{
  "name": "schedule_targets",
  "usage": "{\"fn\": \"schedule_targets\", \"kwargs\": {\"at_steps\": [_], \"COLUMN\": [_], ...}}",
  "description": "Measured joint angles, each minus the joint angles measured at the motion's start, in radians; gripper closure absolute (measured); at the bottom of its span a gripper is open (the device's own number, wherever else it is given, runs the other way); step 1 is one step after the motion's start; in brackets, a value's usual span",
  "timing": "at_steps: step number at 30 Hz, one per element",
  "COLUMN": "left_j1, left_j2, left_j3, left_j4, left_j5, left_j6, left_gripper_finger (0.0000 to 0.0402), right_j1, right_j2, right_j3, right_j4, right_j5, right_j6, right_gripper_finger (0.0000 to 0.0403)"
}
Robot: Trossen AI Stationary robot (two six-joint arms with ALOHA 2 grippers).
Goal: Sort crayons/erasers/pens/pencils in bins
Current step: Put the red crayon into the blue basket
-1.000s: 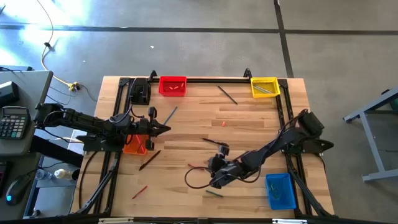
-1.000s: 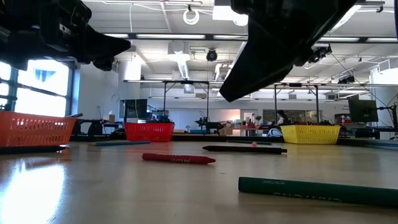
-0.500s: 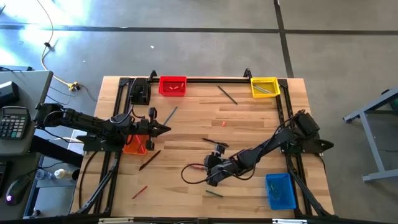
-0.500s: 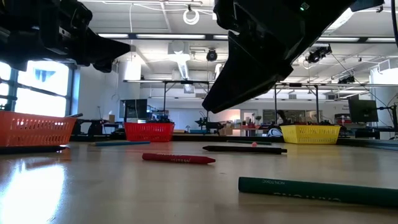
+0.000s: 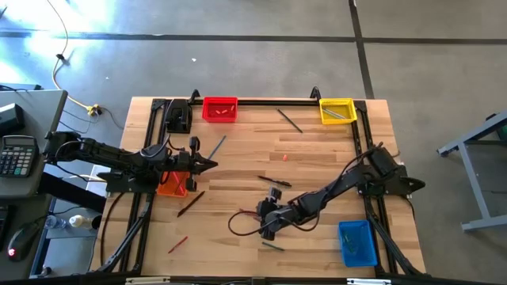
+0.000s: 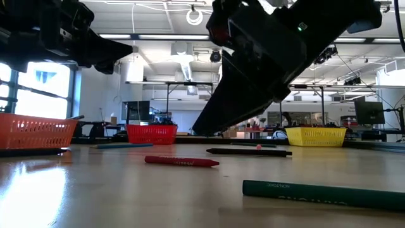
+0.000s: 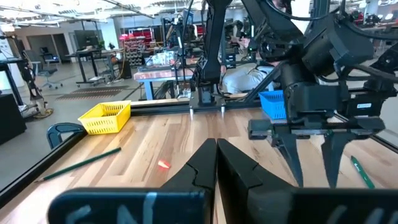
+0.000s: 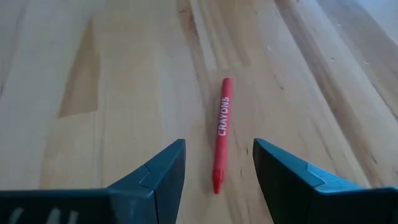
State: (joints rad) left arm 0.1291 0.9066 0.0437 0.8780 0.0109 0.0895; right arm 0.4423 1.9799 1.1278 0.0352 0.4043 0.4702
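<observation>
Red crayon (image 8: 221, 134): flat on the counter (image 8: 124, 74), near its middle front. My right gripper (image 8: 216, 167): fingers apart, poised above it, not touching. My left gripper (image 5: 207, 164): fingers together, beside the orange bin (image 5: 171, 185).

From above, the right gripper (image 5: 262, 223) leaves most of the red crayon (image 8: 220, 132) in view.

I see bare counter (image 8: 124, 74) on both sides of the red crayon (image 8: 220, 134) between my right hand's (image 8: 217, 163) parted fingers. A green crayon (image 5: 272, 246) lies nearby (probably clear, though I can't be sure).
</observation>
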Motion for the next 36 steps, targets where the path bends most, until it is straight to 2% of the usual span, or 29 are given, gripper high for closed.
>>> {"fn": "schedule_targets", "kwargs": {"at_steps": [10,26,30,36], "left_j1": [0.0,0.0,0.0,0.0], "left_j2": [0.0,0.0,0.0,0.0], "left_j3": [0.0,0.001,0.001,0.001], "left_j4": [-0.002,-0.02,-0.025,-0.025], "left_j5": [0.0,-0.023,-0.042,-0.045], "left_j6": [0.0,0.0,0.0,0.0], "left_gripper_finger": [0.0399,0.0399,0.0399,0.0399], "right_j1": [-0.029,-0.051,-0.051,-0.051], "right_j2": [0.071,0.068,0.047,-0.023], "right_j3": [0.0,0.005,0.003,-0.004], "right_j4": [0.002,-0.093,-0.139,-0.298], "right_j5": [0.002,-0.072,-0.081,-0.098], "right_j6": [-0.012,-0.082,-0.075,-0.025], "right_gripper_finger": [0.0232,0.0372,0.038,0.0378]}}
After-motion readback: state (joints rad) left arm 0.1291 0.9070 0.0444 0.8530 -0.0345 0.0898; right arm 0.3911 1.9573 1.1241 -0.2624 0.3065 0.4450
